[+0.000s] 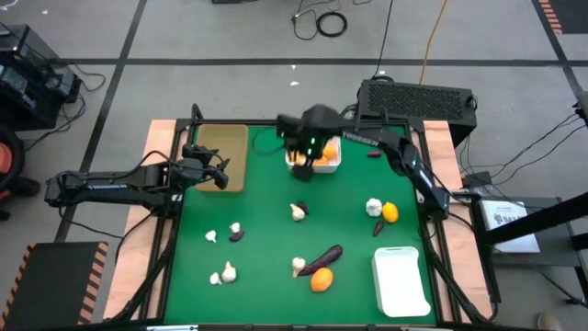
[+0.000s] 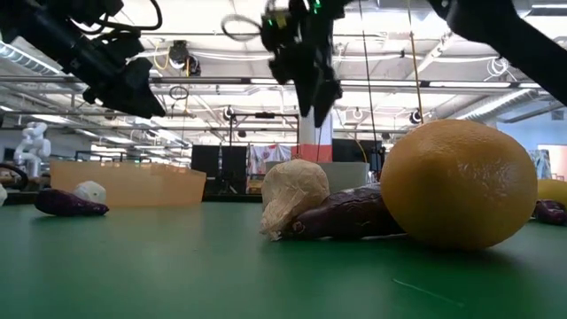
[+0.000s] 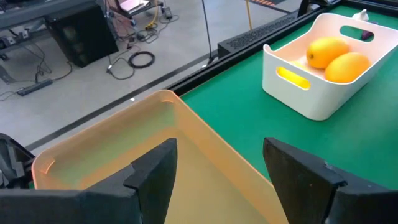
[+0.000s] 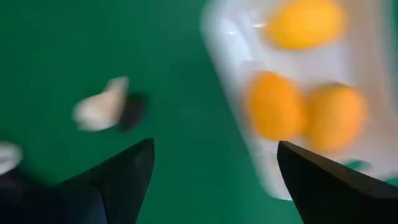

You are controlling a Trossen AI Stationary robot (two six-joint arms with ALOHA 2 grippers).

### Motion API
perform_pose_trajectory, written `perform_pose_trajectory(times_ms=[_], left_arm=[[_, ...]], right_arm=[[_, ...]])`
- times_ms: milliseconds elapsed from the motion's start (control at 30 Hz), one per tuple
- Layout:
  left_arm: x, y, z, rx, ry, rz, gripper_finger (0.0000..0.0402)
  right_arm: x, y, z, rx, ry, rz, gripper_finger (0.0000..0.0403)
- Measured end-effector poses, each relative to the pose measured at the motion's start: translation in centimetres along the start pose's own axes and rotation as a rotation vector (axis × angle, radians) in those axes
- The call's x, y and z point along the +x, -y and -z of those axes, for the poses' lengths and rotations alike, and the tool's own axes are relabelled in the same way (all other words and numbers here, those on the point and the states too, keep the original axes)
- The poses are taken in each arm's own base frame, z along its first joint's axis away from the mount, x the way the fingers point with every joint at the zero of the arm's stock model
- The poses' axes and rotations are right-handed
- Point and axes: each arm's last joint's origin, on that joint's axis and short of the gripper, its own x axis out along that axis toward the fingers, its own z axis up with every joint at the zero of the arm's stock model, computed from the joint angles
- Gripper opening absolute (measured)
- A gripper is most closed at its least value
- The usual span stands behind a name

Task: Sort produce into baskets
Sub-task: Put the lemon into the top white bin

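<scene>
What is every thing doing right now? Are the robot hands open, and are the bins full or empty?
Left hand: open, empty, over the tan tray.
Right hand: open, empty, over the far white bin's edge.
Tan tray: looks empty.
Far white bin: holds orange fruits.
Near white bin: empty.
Eggplant: lying loose on the table.

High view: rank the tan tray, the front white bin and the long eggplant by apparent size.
1. Front white bin and tan tray: look alike, and an arm covers part of the tray, so unranked.
2. Long eggplant: clearly smallest.

Bare green table mat (image 1: 266,216) lies open mid-table; scattered white garlic bulbs (image 1: 299,211) and the long purple eggplant (image 1: 323,256) crowd the near side.
</scene>
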Motion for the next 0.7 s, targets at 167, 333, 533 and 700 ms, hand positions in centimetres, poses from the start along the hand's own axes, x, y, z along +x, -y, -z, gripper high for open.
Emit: perform_pose_trajectory(times_ms=[167,333,533,700], left_arm=[[0.0,0.0,0.0,0.000,0.000,0.000,0.0246],[0.0,0.1,0.0,0.000,-0.009,0.028,0.0246],[0.0,0.2,0.0,-0.003,-0.024,0.081,0.0246],[0.0,0.3,0.1,-0.003,-0.031,0.104,0.0246]], right_arm=[[0.3,-6.8,1.7,-0.124,-0.016,-0.035,0.0329],[0.7,-13.6,4.4,-0.258,-0.031,-0.035,0.0329],[0.9,-20.3,8.7,-0.455,-0.010,0.033,0.0329],[1.1,-24.2,12.1,-0.533,0.050,0.145,0.0329]])
